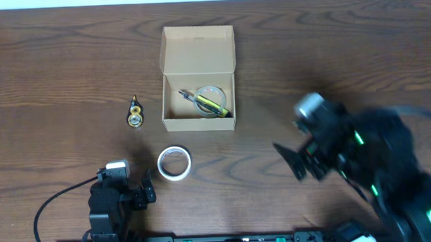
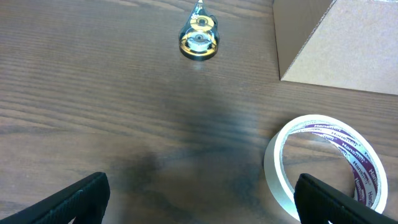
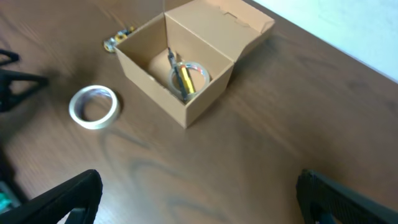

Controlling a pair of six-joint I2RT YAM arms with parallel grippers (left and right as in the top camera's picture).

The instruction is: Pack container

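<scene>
The tan cardboard container (image 1: 198, 84) stands open at the table's middle, flap lid up at the back. Inside lie a clear tape roll (image 1: 212, 96) and a yellow-black tool (image 1: 209, 102); both also show in the right wrist view (image 3: 184, 79). A white tape roll (image 1: 174, 163) lies in front of the container, also seen in the left wrist view (image 2: 326, 165). A small gold and black object (image 1: 135, 114) lies left of the container. My left gripper (image 2: 199, 199) is open and empty, low beside the white roll. My right gripper (image 1: 297, 161) is open and empty, raised at right.
The dark wooden table (image 1: 70, 68) has a pale edge along the back. Cables run from the left arm base (image 1: 107, 211) at the front. The container's plain side shows in the left wrist view (image 2: 339, 43).
</scene>
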